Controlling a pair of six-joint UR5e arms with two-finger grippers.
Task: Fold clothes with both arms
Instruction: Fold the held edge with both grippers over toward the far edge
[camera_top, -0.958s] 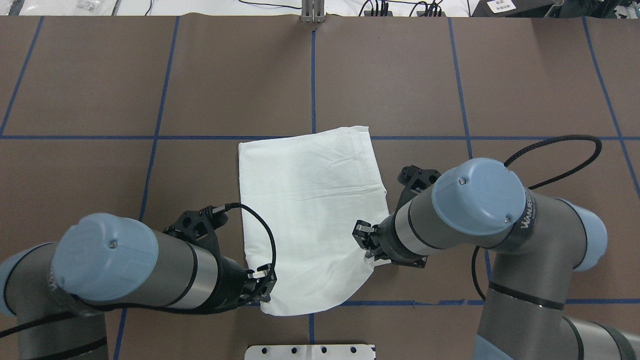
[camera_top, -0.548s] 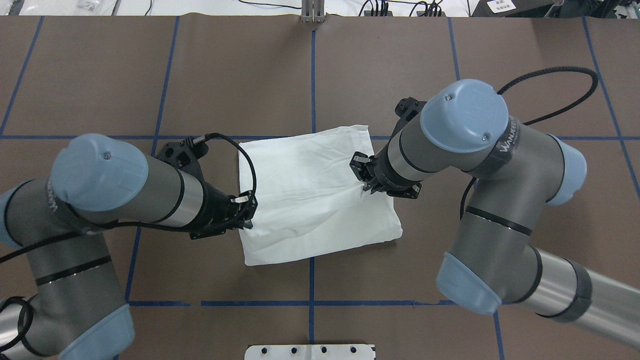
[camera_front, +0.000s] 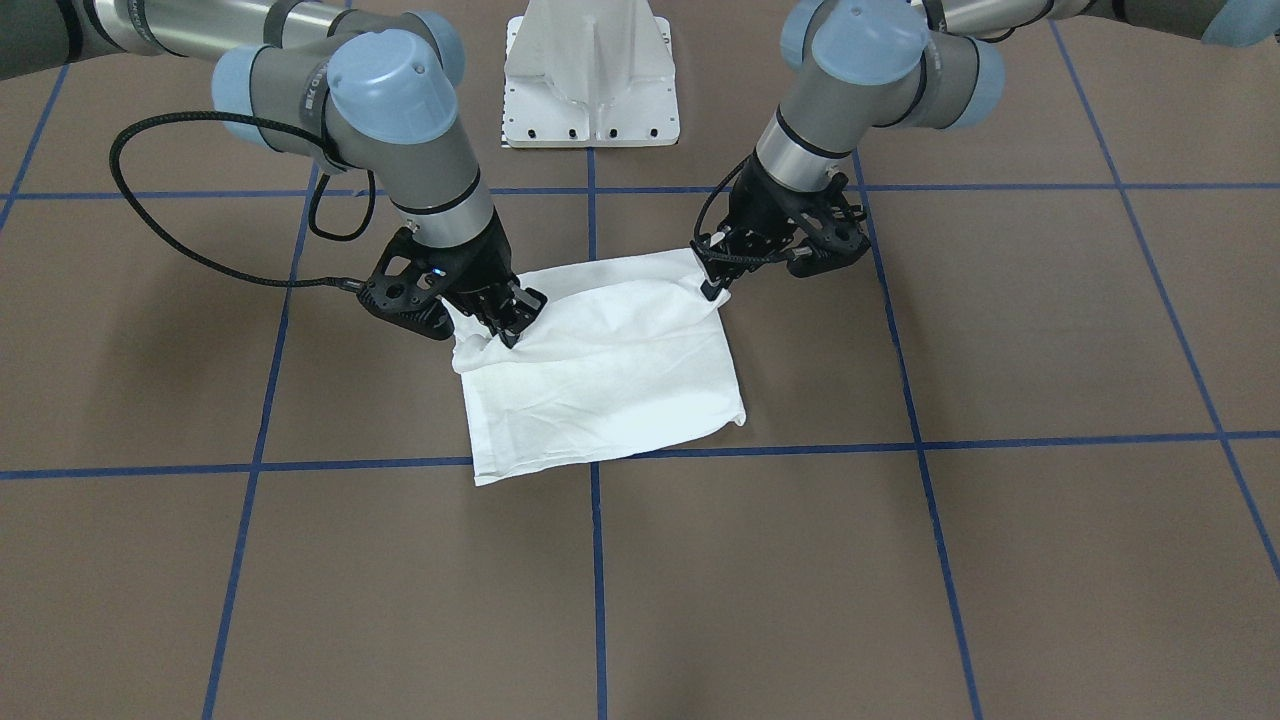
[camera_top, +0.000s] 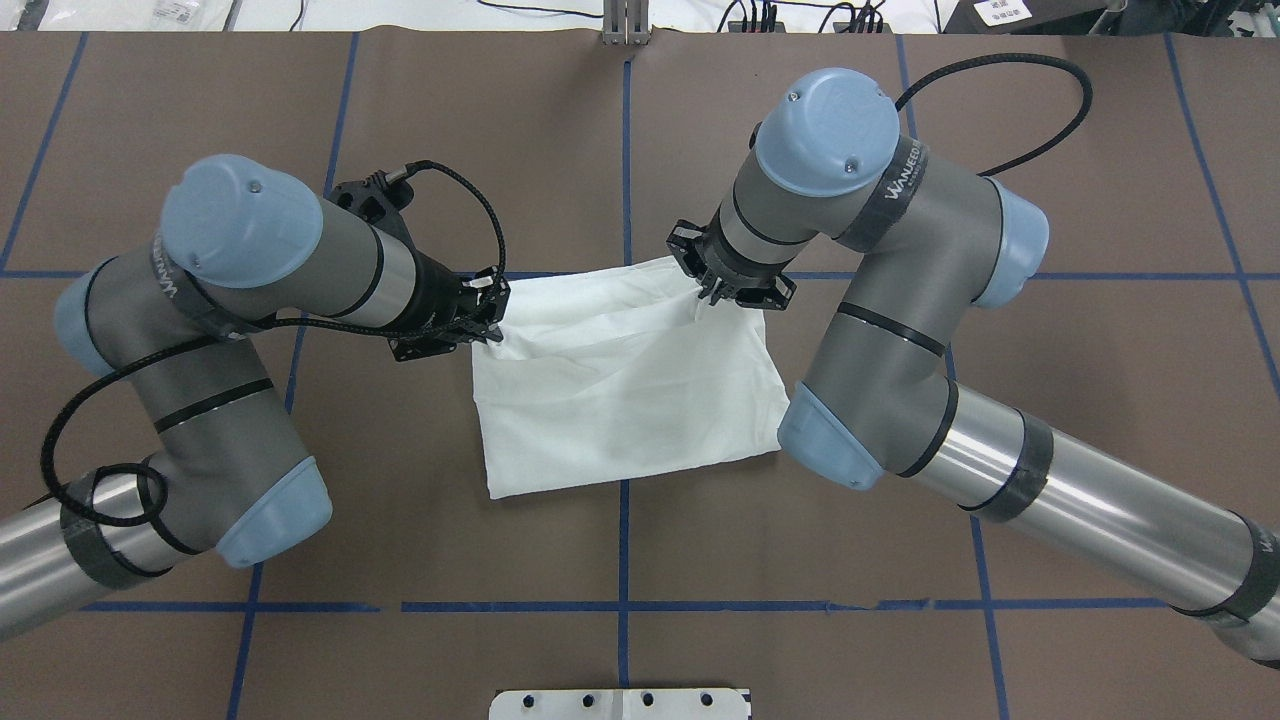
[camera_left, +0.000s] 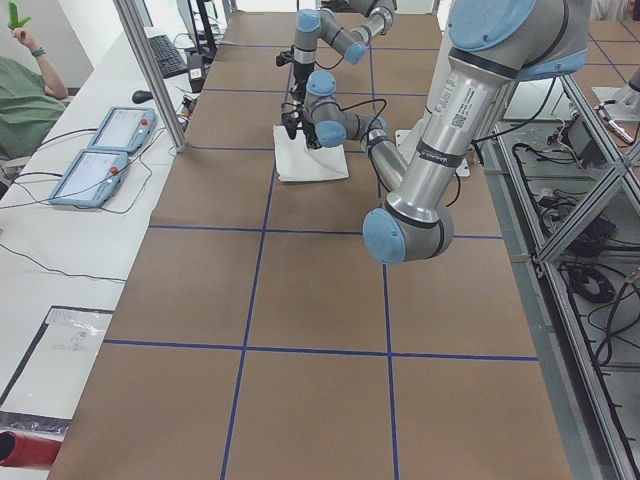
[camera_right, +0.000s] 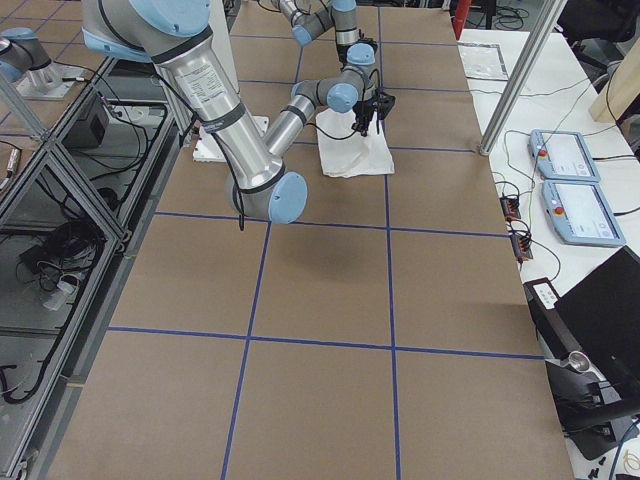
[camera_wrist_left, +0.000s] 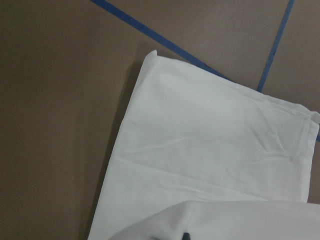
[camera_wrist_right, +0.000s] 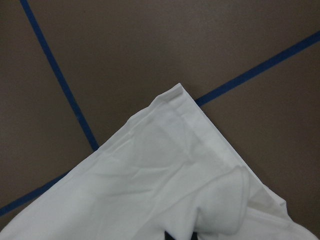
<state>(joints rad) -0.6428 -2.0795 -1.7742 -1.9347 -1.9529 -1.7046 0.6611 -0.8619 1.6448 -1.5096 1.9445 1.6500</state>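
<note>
The clothes are one white shirt (camera_top: 630, 400), folded into a rough rectangle on the brown table. The same shirt (camera_front: 610, 390) shows no print from the front. My left gripper (camera_top: 490, 322) is shut on the shirt's upper layer at its far left corner; from the front this left gripper (camera_front: 712, 283) is on the right. My right gripper (camera_top: 712, 290) is shut on the upper layer at the far right corner, and from the front it (camera_front: 510, 325) is on the left. Both wrist views look down on the lower layer (camera_wrist_left: 210, 150) and its far corner (camera_wrist_right: 175, 130).
A white metal pedestal base (camera_front: 590, 80) stands at the robot's side of the table, its edge (camera_top: 620, 703) at the overhead view's bottom. Blue tape lines (camera_top: 622, 150) grid the table. Two pendants (camera_left: 100, 150) lie on a side bench near a seated person (camera_left: 20, 95).
Both grippers are carrying the shirt's near edge away from the robot toward the far edge, laying the cloth over itself. The shirt now looks shorter.
</note>
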